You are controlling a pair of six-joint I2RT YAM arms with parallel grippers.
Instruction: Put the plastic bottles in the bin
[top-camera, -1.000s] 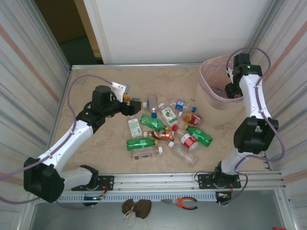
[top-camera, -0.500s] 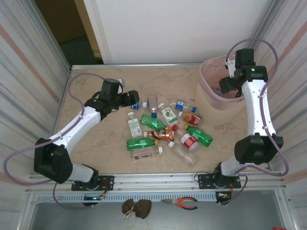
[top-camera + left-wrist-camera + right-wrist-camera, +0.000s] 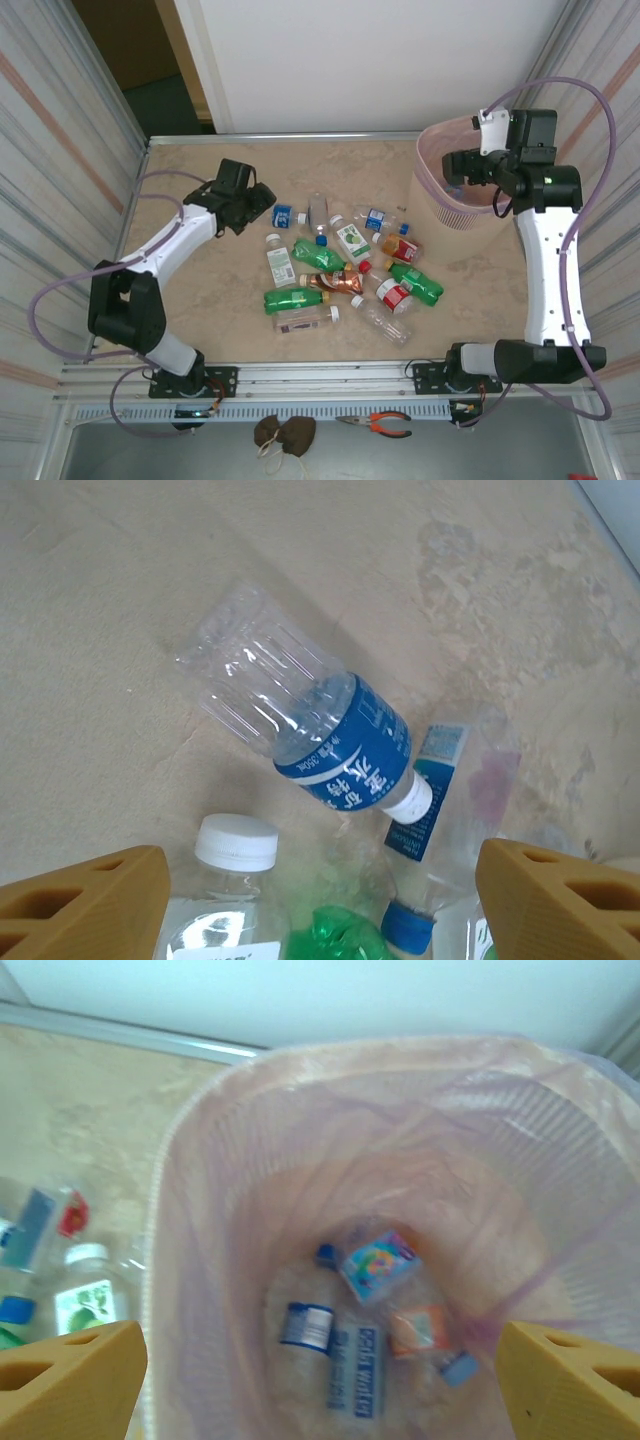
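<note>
Plastic bottles (image 3: 330, 282) lie jumbled, clear and green.

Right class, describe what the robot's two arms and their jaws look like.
Both the left arm and right arm have white links, chunky black joints and a looping lilac cable. The jaws are ochre blocks with small slots.
</note>
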